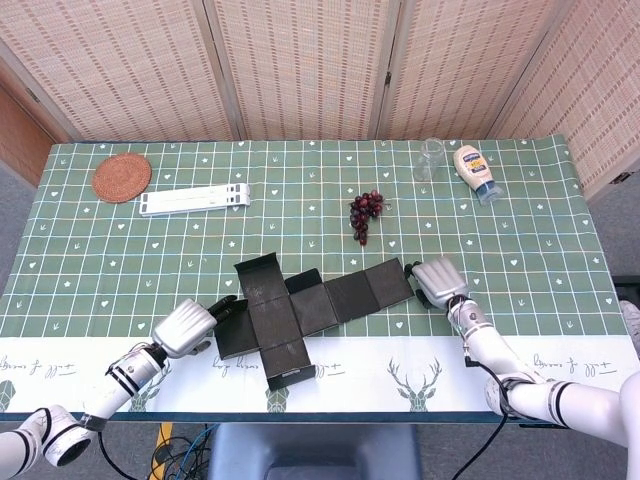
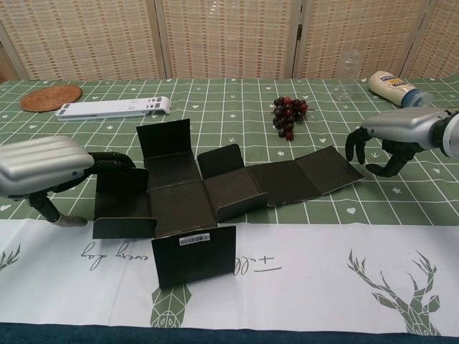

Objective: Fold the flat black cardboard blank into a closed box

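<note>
- Woven folding screens stand behind my bench point(image 1: 90, 215), which wears a green checked cloth with a white deer-print strip along the near edge.
- At the bench's middle lies the black cardboard blank point(image 1: 300, 310), spread out in a cross; several flaps tilt up, and the near one shows a white label.
- My left hand point(image 2: 43, 168) sits at the blank's left flap, dark fingers point(image 2: 115, 161) reaching its upper edge; it holds nothing that I can see.
- My right hand point(image 2: 401, 132) hovers just beside the right end panel, fingers curled downward, apart, gripping nothing.
- Farther back: grapes point(image 1: 365, 212), a clear glass point(image 1: 430, 158), a mayonnaise bottle point(image 1: 475, 172), a woven coaster point(image 1: 121, 177), a white folding stand point(image 1: 195, 200).
</note>
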